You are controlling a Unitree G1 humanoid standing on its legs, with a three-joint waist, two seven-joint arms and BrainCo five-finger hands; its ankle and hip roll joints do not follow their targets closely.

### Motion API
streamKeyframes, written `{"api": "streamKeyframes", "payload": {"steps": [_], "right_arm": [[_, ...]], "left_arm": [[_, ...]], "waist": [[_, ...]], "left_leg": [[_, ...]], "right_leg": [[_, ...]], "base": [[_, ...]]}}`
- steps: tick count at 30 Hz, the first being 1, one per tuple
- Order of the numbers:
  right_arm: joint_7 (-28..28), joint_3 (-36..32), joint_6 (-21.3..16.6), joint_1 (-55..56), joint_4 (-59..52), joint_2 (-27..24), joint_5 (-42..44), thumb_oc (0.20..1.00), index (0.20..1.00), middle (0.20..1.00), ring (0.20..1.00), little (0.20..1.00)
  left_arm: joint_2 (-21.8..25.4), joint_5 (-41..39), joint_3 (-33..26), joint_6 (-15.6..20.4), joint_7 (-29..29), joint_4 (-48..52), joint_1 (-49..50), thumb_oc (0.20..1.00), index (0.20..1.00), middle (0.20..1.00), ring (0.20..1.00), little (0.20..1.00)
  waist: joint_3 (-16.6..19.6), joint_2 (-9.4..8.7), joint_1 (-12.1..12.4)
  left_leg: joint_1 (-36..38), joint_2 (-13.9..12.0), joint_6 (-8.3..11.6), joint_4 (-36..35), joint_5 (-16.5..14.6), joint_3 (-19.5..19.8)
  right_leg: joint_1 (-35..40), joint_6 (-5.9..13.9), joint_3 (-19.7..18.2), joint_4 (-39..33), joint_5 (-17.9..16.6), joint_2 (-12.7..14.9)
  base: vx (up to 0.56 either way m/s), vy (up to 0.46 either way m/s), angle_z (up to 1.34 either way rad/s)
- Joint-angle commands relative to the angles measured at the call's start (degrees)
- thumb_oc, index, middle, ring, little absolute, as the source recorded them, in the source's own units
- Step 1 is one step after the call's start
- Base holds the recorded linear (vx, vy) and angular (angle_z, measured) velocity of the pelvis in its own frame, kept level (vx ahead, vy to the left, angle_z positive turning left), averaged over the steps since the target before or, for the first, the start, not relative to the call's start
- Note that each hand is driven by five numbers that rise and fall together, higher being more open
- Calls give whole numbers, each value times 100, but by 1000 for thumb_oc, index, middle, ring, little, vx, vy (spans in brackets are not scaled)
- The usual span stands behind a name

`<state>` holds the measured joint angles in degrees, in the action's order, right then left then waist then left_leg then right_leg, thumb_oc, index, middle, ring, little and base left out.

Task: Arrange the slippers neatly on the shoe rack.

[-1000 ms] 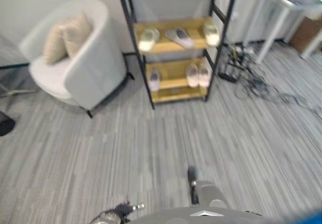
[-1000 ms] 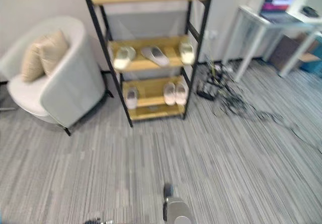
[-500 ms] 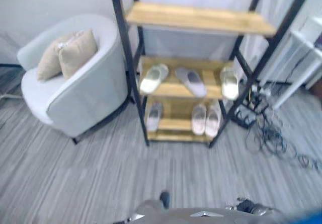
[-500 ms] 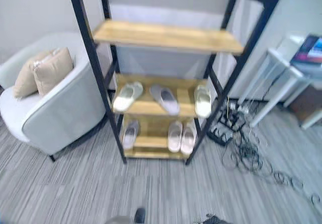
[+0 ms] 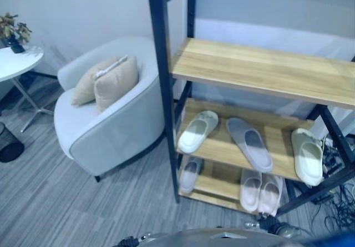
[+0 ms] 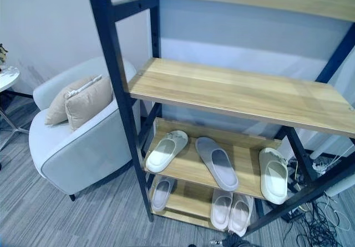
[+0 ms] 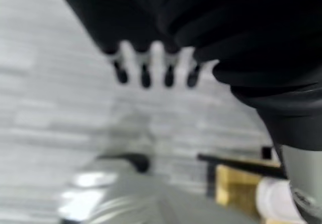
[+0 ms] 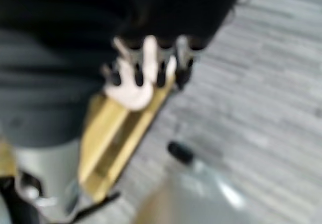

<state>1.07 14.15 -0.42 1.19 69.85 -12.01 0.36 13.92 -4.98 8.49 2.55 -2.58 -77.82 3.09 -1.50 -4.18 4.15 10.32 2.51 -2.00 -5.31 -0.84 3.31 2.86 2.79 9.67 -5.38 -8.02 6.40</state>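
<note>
The shoe rack (image 5: 163,86) has a black frame and wooden shelves. Its middle shelf (image 6: 191,172) carries a pale slipper (image 5: 198,131) at the left, a grey slipper (image 5: 249,144) turned at an angle, and another pale slipper (image 5: 307,155) at the right end. On the low shelf lie a single grey slipper (image 5: 190,173) and a pale pair (image 5: 260,190) side by side. My left hand (image 7: 151,63) hangs over the grey floor with straight fingers and nothing in it. My right hand (image 8: 151,63) hangs empty too, above the low shelf's edge (image 8: 115,133), where a pale slipper (image 8: 133,93) lies.
A light grey armchair (image 5: 111,136) with two beige cushions (image 5: 108,80) stands left of the rack. Farther left are a small white round table (image 5: 16,55) with a plant and a black wire bin (image 5: 8,144). Cables (image 6: 321,225) lie on the floor at the rack's right.
The camera has come closer to the rack and looks higher, so the rack looms larger. The slippers lie as they did before.
</note>
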Motion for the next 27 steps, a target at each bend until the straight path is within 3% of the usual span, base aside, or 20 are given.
{"api": "streamKeyframes", "payload": {"steps": [1, 4, 5, 9, 12, 15, 27], "right_arm": [[-26, 168, -105, -211, -85, -265, 85, 1000, 1000, 1000, 1000, 1000], [-18, 285, -118, -235, -154, -269, -35, 1000, 1000, 1000, 1000, 1000], [132, 34, -172, -254, -116, -847, 32, 1000, 1000, 1000, 1000, 1000], [34, 213, -249, -51, -304, -502, -63, 1000, 1000, 1000, 1000, 1000], [-39, 385, -347, 154, -2141, -615, -76, 1000, 1000, 1000, 1000, 1000], [260, 583, -416, 488, -3097, -715, -74, 1000, 1000, 1000, 1000, 1000], [486, 953, -574, 441, -4247, -983, -126, 1000, 1000, 1000, 1000, 1000]], "left_arm": [[-103, 143, 17, 44, 4, -36, -275, 1000, 1000, 1000, 1000, 1000], [-116, 228, 107, 48, 17, -12, -292, 1000, 1000, 1000, 1000, 1000], [24, 284, 134, 79, 109, 48, -371, 1000, 1000, 1000, 1000, 1000], [-46, 316, 182, 93, 5, 133, -396, 1000, 1000, 1000, 1000, 1000], [-27, 226, 77, 100, -96, 188, -438, 1000, 1000, 1000, 1000, 1000], [-33, 244, 63, 145, -85, 301, -400, 1000, 1000, 1000, 1000, 1000], [-137, 566, 387, 225, -148, 507, -417, 1000, 1000, 1000, 1000, 1000]], "waist": [[-208, 135, -44], [-214, 172, -37], [-181, 148, -57], [-293, 272, -193], [-374, 299, -325], [-352, 260, -398], [-487, 378, -434]], "left_leg": [[-622, -136, 138, 217, -108, 429], [-587, -146, 165, 208, -106, 480], [-619, -155, 188, 204, -66, 495], [-602, -204, 180, 92, 10, 388], [-824, -233, 242, 31, 99, 232], [-794, -273, 259, 31, 74, 141], [-740, -329, 332, 31, 62, 119]], "right_leg": [[269, 453, -189, 609, 942, 219], [313, 411, -158, 634, 1016, 190], [326, 416, -123, 607, 1005, 181], [297, 410, -177, 614, 1018, 151], [72, 403, -284, 582, 982, 104], [157, 376, -393, 291, 884, 36], [283, 347, -405, 224, 935, -12]], "base": [[6, -50, -1], [10, -63, 2], [8, -63, 3], [-76, -28, 0], [-158, -26, -29], [-22, -77, -44], [8, -18, -2]]}}
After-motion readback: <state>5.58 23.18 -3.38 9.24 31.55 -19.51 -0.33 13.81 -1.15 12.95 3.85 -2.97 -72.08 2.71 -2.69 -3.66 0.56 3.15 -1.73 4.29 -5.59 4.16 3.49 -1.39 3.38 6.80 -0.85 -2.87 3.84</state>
